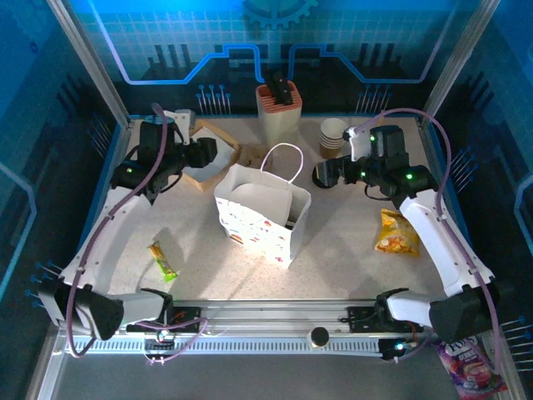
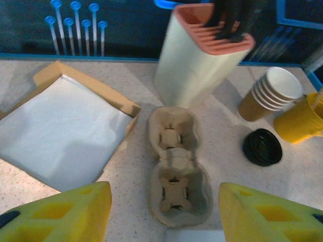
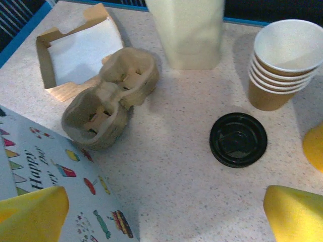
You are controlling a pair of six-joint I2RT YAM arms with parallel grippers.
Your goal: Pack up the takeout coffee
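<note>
Two grippers: the left gripper [image 2: 165,204] and the right gripper [image 3: 161,201] both stand with jaws apart and nothing held.
Left jaws: partly spread, held high over the cardboard box, short of the pulp cup carrier [image 2: 176,169].
Right jaws: spread wide over bare table, with the black lid [image 3: 238,139] just ahead and a little to the right.
Where the takeout coffee is: I cannot tell. A dark shape [image 1: 290,221] low inside the mouth of the gift bag [image 1: 250,221] may be a lidded cup, but it is too small to say.
Carrier's long axis: it runs straight away from the left gripper, one pocket near and one far, both empty.
Carrier's neighbours: the cardboard box [image 2: 65,126] is just to its left, the knife block [image 2: 199,60] is behind it, and the gift bag is just beside its near end.
Nearer arm: the left, which is over the cardboard box, to the left of the carrier. The right sits closer to the lid and the nested lidless cups [image 3: 280,65].
Deciding relation: the left jaws are high above the table and not at the carrier, so closing would catch only air. The bag lies back toward the arm bases and to the right.
</note>
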